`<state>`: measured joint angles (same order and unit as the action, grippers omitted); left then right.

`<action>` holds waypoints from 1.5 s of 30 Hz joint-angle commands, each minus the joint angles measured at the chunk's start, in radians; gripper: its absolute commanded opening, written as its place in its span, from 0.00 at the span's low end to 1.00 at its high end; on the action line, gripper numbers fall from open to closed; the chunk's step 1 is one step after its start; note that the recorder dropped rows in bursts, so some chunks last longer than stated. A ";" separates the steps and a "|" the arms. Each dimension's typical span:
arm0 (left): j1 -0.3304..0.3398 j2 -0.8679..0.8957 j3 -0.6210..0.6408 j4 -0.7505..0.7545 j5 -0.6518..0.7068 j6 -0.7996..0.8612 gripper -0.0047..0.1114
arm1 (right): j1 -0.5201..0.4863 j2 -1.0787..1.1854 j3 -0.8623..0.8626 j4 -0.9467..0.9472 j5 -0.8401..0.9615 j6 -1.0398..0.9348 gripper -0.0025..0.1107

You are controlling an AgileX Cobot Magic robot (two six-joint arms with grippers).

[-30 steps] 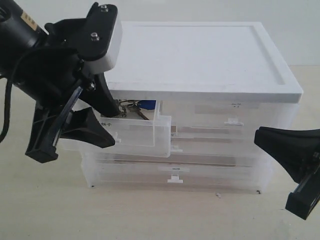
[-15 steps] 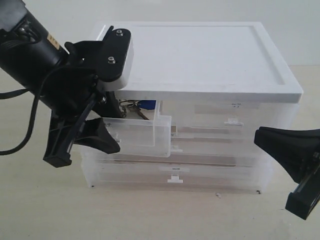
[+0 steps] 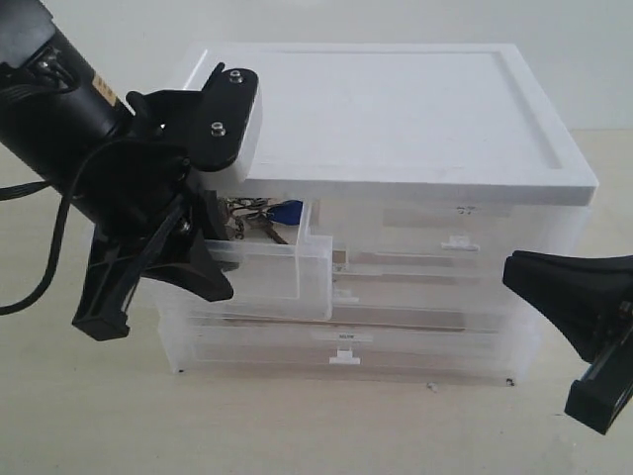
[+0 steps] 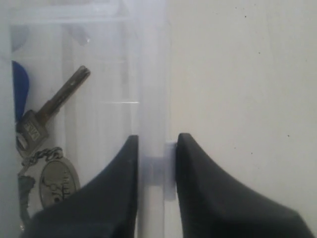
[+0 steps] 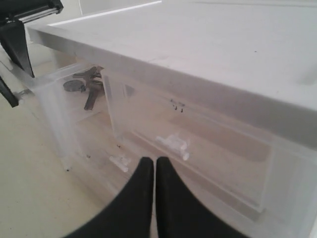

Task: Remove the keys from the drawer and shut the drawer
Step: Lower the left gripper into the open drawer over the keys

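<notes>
Silver, blue-fobbed keys (image 3: 255, 220) lie in the open translucent drawer (image 3: 282, 277).

Silver keys (image 4: 49, 111) on a ring lie inside the half-open translucent drawer (image 3: 277, 282)

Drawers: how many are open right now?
1. The upper left drawer in the exterior view is pulled out, with the left gripper closed on its front wall. The rest look shut.

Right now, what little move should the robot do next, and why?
Probably pull the drawer a bit farther out. The left gripper pinches its front wall, but the keys sit at the back, right under the edge of the cabinet's white top.
</notes>
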<state>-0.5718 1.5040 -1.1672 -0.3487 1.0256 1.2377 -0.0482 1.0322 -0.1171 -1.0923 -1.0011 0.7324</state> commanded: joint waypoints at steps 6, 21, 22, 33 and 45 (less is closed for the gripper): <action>-0.178 -0.050 -0.001 0.092 0.117 -0.103 0.08 | -0.002 0.006 -0.007 0.001 0.000 -0.001 0.02; -0.217 -0.050 -0.001 0.077 0.162 -0.269 0.08 | -0.002 0.049 -0.007 0.198 0.022 -0.118 0.02; -0.241 -0.050 -0.001 0.077 0.179 -0.301 0.08 | -0.002 0.049 -0.007 0.198 0.015 -0.118 0.02; -0.383 -0.062 -0.001 0.078 0.195 -0.372 0.08 | -0.002 0.049 -0.007 0.200 0.017 -0.120 0.02; -0.383 -0.146 -0.001 0.053 0.150 -0.405 0.39 | -0.002 0.049 -0.007 0.196 0.019 -0.115 0.02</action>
<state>-0.9397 1.3910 -1.1670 -0.2292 1.1602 0.8380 -0.0482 1.0784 -0.1171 -0.9155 -0.9876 0.6202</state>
